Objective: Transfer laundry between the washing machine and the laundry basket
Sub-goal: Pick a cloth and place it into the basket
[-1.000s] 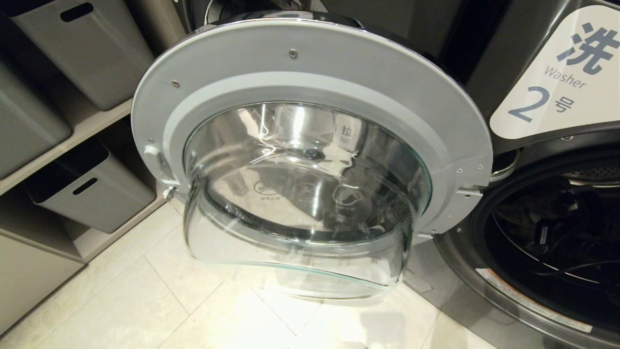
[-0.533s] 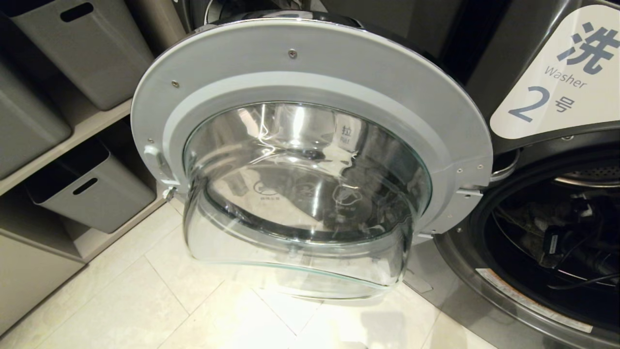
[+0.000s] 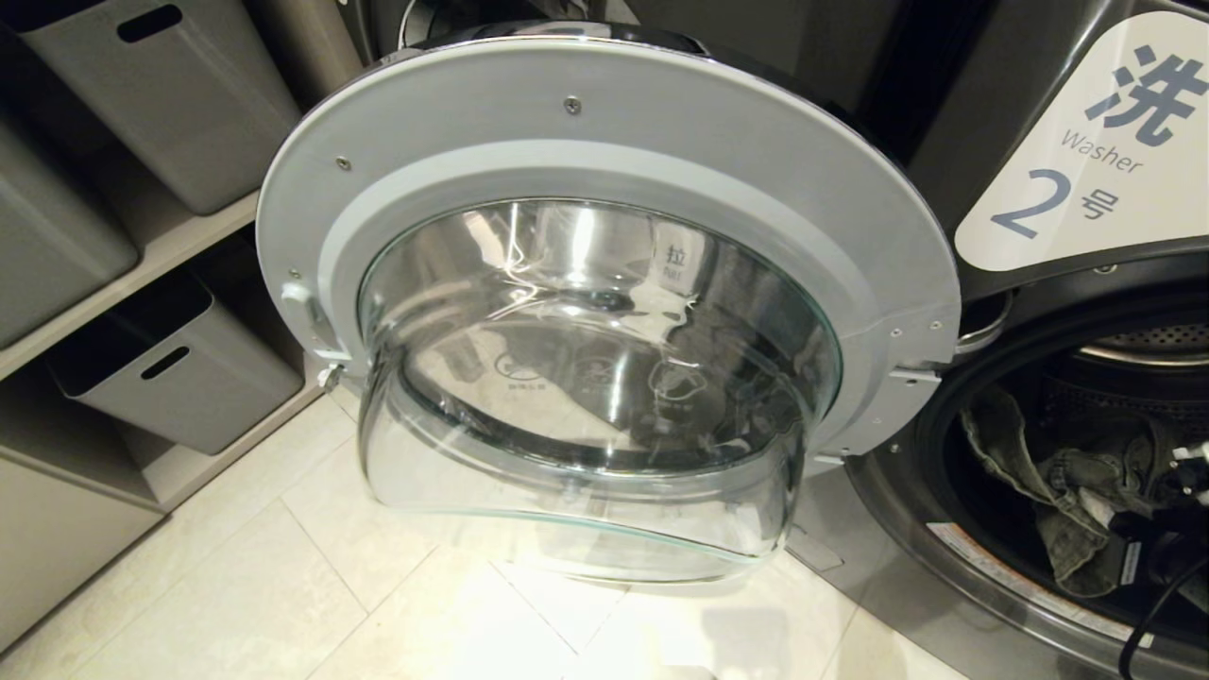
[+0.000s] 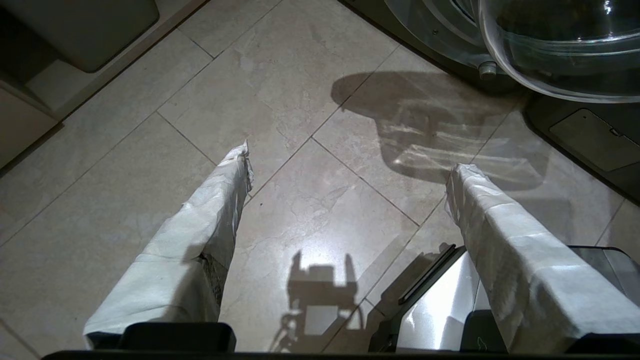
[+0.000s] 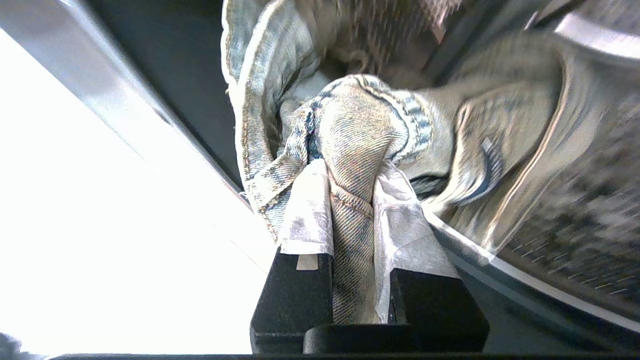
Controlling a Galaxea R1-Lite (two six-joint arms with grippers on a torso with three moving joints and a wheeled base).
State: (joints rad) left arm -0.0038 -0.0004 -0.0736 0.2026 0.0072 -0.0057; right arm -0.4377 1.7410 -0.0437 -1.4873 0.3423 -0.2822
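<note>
Right gripper (image 5: pixel 352 210), jaws clenched on denim jeans (image 5: pixel 360 130), is unloading the drum (image 3: pixel 1133 378); next, pull clear. Left gripper (image 4: pixel 347 175) jaws released.

Washing machine (image 3: pixel 1039 170), door (image 3: pixel 604 283) swung open; denim garment (image 3: pixel 1048 472) at drum mouth; grey bins (image 3: pixel 179 368) on shelves.

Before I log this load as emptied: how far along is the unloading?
Early. Done: the washer door hangs wide open. In hand: the right tool is clamped on denim jeans at the drum opening. Left: carrying them to the basket, which no view shows. The left tool hangs open over the floor tiles.
</note>
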